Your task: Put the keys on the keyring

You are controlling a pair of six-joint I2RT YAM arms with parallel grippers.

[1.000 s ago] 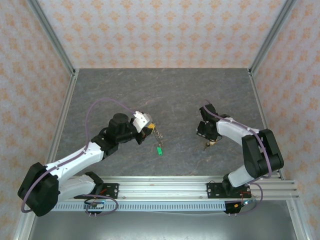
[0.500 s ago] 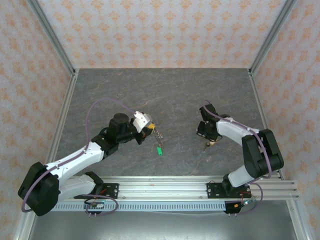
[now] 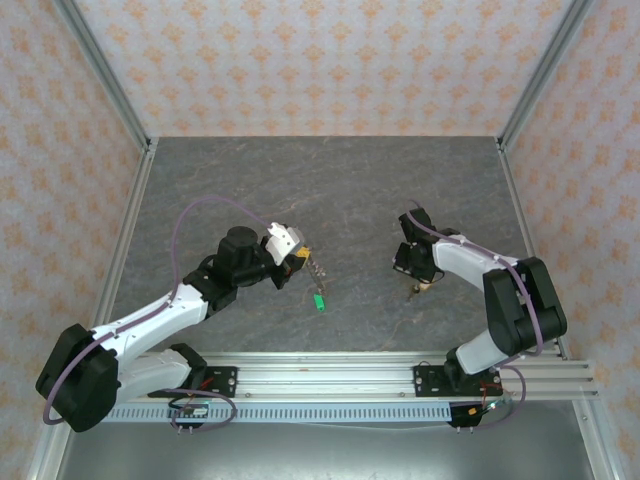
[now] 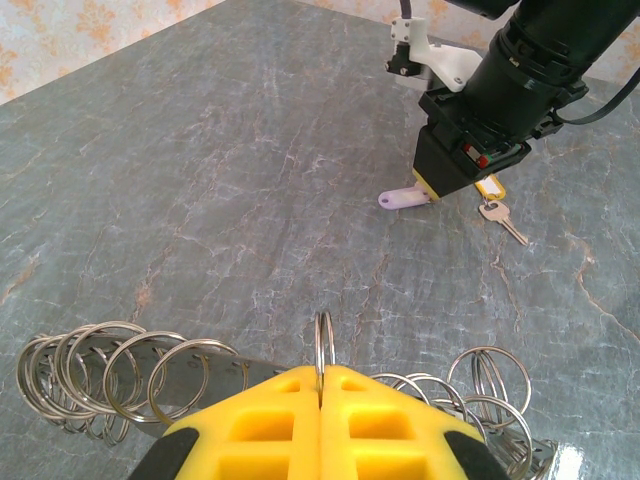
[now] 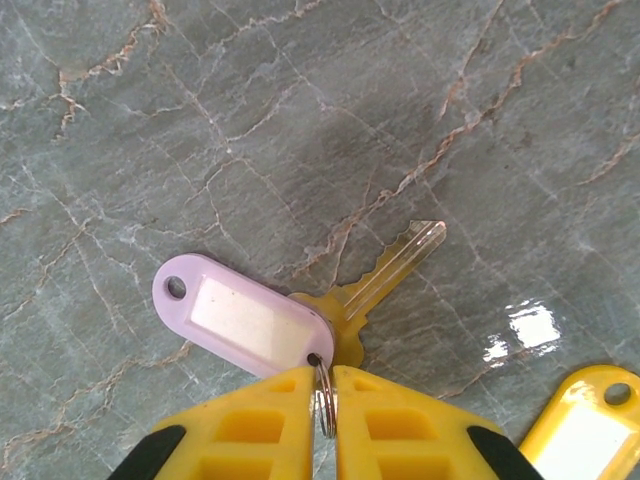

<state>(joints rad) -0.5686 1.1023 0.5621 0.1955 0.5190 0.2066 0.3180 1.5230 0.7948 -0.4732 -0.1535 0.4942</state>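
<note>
Lighting: bright, even, diffuse from above; shadows faint. Glare: white patch on table (image 5: 525, 330), right wrist view. Focus: sharp, no motion blur.

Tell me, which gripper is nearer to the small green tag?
Left. The left gripper sits just beyond the green tag; the right gripper is well off to its right side.

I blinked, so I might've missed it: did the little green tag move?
No. The green tag sits at the same spot, just as far from the front rail as before.
</note>
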